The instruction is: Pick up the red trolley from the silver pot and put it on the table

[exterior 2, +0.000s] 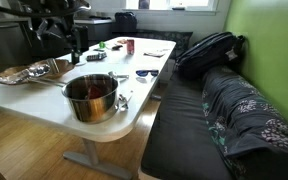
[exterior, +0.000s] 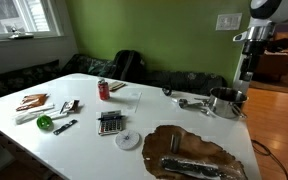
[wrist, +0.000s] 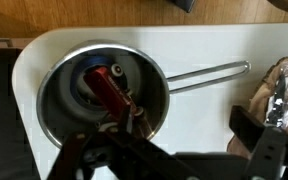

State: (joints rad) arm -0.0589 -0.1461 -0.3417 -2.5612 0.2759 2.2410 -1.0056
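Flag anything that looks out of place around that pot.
A red trolley lies inside the silver pot, an odd place for a toy. The pot itself stands close to the rounded corner of the table.

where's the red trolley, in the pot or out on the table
In the pot: the wrist view shows the red trolley lying on the floor of the silver pot, inside its rim.
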